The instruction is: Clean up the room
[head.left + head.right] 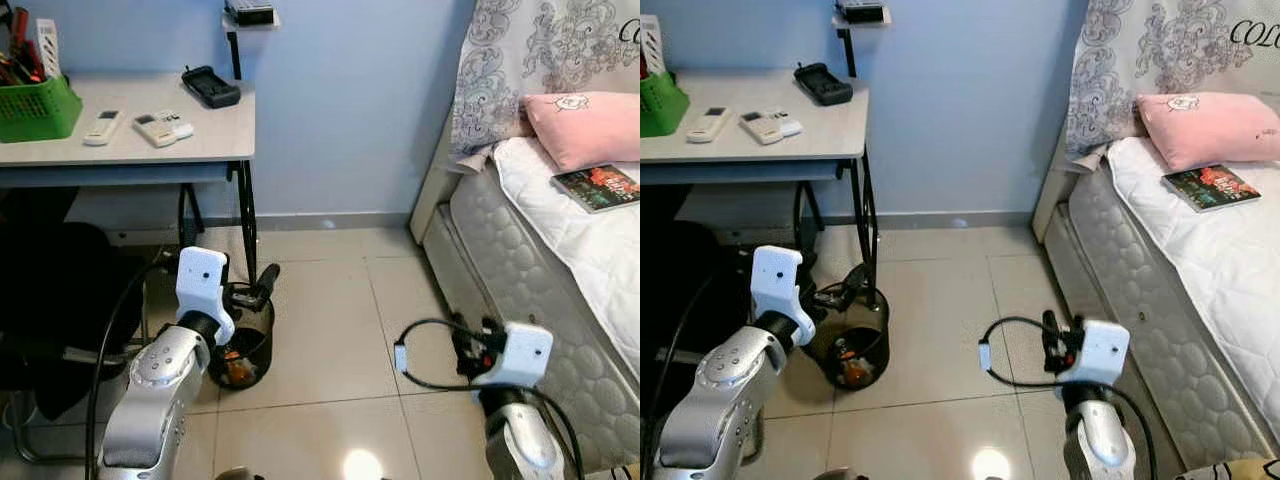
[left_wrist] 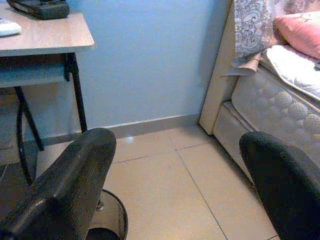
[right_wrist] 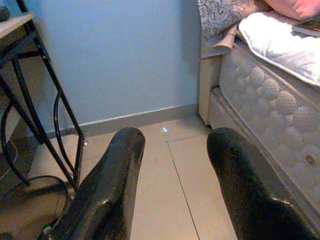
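Note:
A black mesh waste bin [image 1: 252, 345] stands on the tiled floor by the desk leg, with some orange scraps inside. My left gripper [image 1: 256, 288] hovers high above the bin's rim, open and empty, its two black fingers [image 2: 75, 185] spread wide in the left wrist view. My right gripper [image 1: 468, 346] is held high over the floor beside the bed, also open with nothing between its fingers [image 3: 112, 185]. A book [image 1: 598, 187] lies on the white bedding next to a pink pillow [image 1: 585, 125].
The grey desk [image 1: 205, 140] at the back left carries two white remotes [image 1: 103, 127], a black case [image 1: 210, 86] and a green basket [image 1: 35, 105]. A dark chair [image 1: 50, 300] stands at my left. The bed [image 1: 520, 260] runs along the right. Bare tiles [image 1: 330, 330] lie between bin and bed.

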Motion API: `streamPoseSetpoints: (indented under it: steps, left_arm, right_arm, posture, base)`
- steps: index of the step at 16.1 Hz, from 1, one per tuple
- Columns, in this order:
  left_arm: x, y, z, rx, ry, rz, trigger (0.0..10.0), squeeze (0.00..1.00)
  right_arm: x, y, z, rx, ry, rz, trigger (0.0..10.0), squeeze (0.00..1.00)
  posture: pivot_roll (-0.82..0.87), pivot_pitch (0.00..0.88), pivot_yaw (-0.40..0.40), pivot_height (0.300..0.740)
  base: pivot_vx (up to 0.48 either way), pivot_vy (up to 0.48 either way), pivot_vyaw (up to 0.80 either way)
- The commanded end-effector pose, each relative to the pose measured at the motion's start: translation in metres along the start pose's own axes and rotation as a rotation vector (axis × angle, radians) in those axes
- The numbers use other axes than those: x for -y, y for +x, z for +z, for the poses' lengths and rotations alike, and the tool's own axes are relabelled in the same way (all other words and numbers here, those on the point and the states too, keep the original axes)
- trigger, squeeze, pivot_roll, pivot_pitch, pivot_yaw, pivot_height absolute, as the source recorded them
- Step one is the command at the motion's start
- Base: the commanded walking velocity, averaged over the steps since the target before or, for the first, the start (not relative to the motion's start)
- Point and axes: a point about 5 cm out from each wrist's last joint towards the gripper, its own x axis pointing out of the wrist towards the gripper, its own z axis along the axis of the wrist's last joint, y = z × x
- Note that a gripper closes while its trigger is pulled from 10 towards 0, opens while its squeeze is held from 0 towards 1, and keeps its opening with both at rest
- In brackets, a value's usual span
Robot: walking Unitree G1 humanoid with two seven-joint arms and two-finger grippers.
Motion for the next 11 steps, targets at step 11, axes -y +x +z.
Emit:
streamPoseSetpoints:
  steps: [11]
  left_arm:
    - [0.0037,0.0071,0.0013,0.018,0.002,-0.022,10.0,0.00]
  right_arm:
    - [0.0043,0.0073,0.0053,-0.001,-0.018,-0.022,10.0,0.00]
  posture:
    - [0.02,0.000,-0.029,0.728]
  base:
    - [0.000,0.000,0.00]
